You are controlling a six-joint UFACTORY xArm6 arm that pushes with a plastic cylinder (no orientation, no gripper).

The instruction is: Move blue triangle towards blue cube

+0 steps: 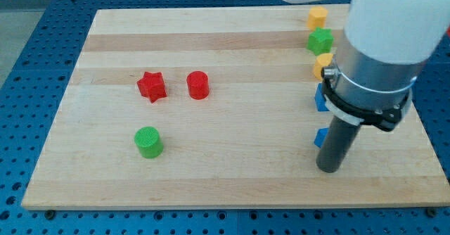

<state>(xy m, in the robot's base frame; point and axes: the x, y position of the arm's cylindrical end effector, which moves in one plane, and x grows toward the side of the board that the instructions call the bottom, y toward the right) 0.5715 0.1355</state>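
Note:
Two blue blocks lie at the view's right, both mostly hidden by my arm. The upper blue block [320, 98] shows a pointed left edge. The lower blue block [320, 137] shows only a small corner against the left side of my rod. I cannot tell which of them is the triangle and which the cube. My tip [329, 170] rests on the board just below and to the right of the lower blue block, close to it or touching it.
A yellow block [317, 15], a green star [320, 40] and a second yellow block [323, 62] line up above the blue ones. A red star [151, 86], a red cylinder [198, 85] and a green cylinder [148, 141] stand at the left. The board's right edge [429, 140] is near.

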